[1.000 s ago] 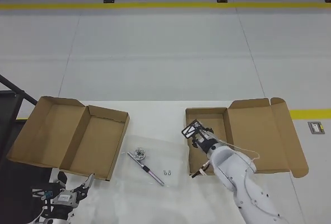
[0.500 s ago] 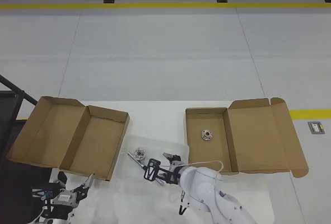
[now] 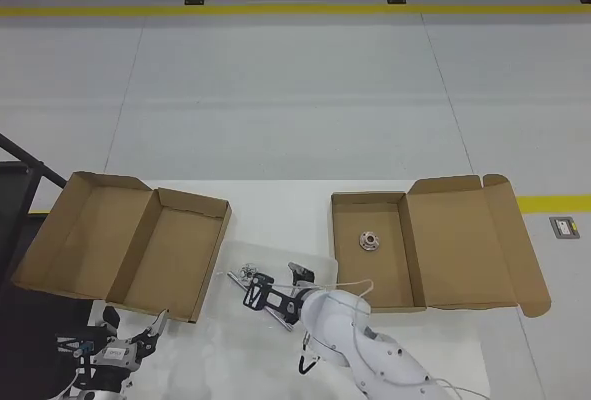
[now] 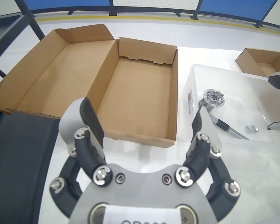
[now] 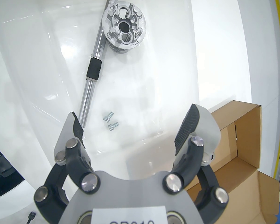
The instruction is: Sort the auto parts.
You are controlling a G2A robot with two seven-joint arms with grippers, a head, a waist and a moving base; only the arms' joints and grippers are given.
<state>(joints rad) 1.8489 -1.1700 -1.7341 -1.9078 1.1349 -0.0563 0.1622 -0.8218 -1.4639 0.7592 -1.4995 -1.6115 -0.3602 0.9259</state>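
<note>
A clear plastic tray (image 3: 275, 254) sits mid-table between two cardboard boxes. In it lie a round metal hub (image 5: 123, 32) (image 4: 213, 97) (image 3: 247, 272), a chrome rod with a black band (image 5: 93, 78) (image 4: 224, 125) and two small bolts (image 5: 110, 120) (image 4: 252, 128). My right gripper (image 5: 133, 120) (image 3: 277, 283) hangs open over the tray, just above the bolts and the rod's end. A small round flanged part (image 3: 369, 240) lies in the right box (image 3: 445, 285). Near the table's front left corner, my left gripper (image 4: 143, 110) (image 3: 125, 345) stands open with nothing in it.
The left box (image 4: 135, 94) (image 3: 170, 260) lies open with its lid flap folded out to the left. The right box's lid spreads to the right. A black frame (image 3: 15, 160) stands left of the table.
My right arm has swung left from above the right box to over the tray, leaving the small flanged part in that box. The left gripper has not moved.
</note>
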